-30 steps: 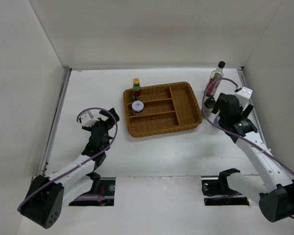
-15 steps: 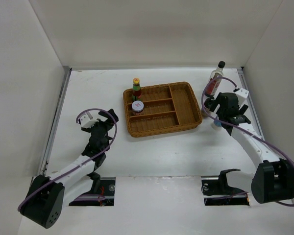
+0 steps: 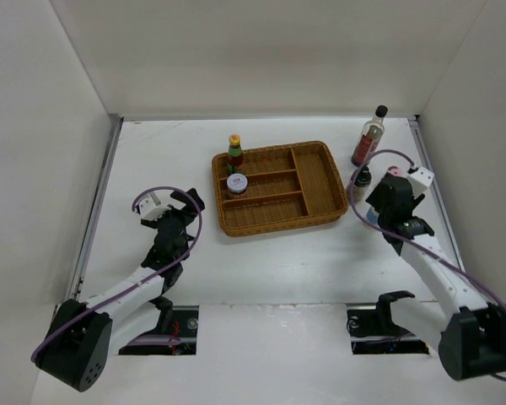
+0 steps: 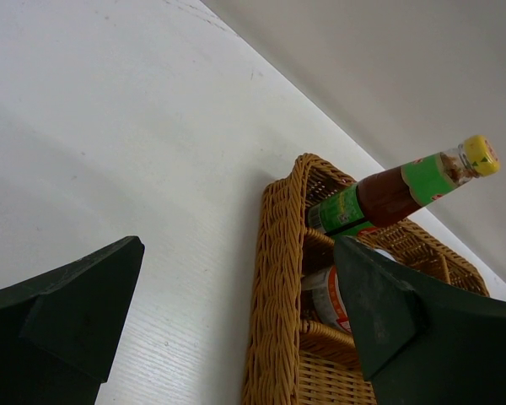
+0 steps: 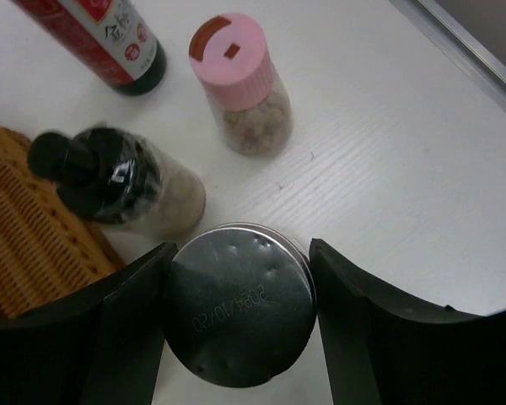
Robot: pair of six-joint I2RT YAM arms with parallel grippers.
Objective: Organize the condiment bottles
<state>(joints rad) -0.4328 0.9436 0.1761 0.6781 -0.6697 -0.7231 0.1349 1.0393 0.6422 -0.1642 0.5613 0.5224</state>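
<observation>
The silver-lidded jar (image 5: 239,304) stands just right of the wicker tray (image 3: 274,148). It is enclosed by the right gripper (image 5: 240,251), apparently clamped on both sides. The left gripper (image 4: 236,253), left of the tray, is spread wide and empty.

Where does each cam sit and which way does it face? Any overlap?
Top external: above and behind the bases, looking down on table and wicker tray; left arm, right arm show.
Left wrist: low, facing the tray's end and yellow-capped bottle; own fingers at both sides.
Right wrist: straight down on silver-lidded jar between own fingers.
Shared: top and left wrist, tray and bottle; top and right wrist, pink-capped jar.
</observation>
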